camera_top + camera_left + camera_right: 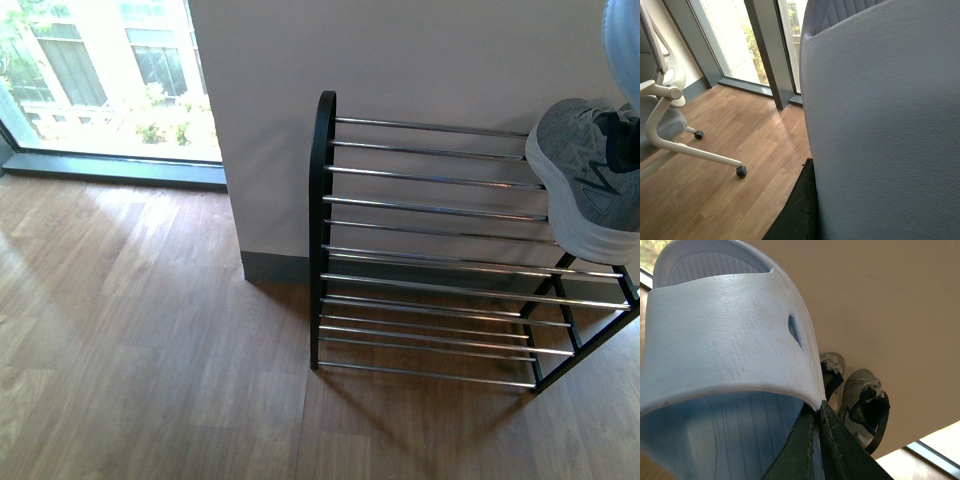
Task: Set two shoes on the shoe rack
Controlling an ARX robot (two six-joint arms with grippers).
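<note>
Front view, rack: I see the shoe rack (440,260) standing against the white wall (400,50), its chrome rods running left to right, its right end cut off by the picture edge.
Sneaker on rack: one grey sneaker (590,175) rests on the upper tier at the right end, long axis across the rods, white sole turned toward the rack's left; part of it is cut off.
Open room: the rods to the left of that sneaker are bare, and wooden floor (130,350) lies open left of the rack up to the window (100,70).
Right wrist, slide: a pale blue slide (725,370) fills about the left half of the view, clamped at its side edge by the right gripper (817,440); two more sneakers (860,400) show beyond it against the wall.
Left wrist, slide: another pale blue slide (885,125) blocks most of the view; the left gripper (800,210) shows only as a dark finger beside it, so I cannot tell its grasp.
Left wrist, surroundings: an office chair base (675,130) stands on the floor near the window.
Hidden: in the front view only a pale blue sliver shows at the top right corner.
</note>
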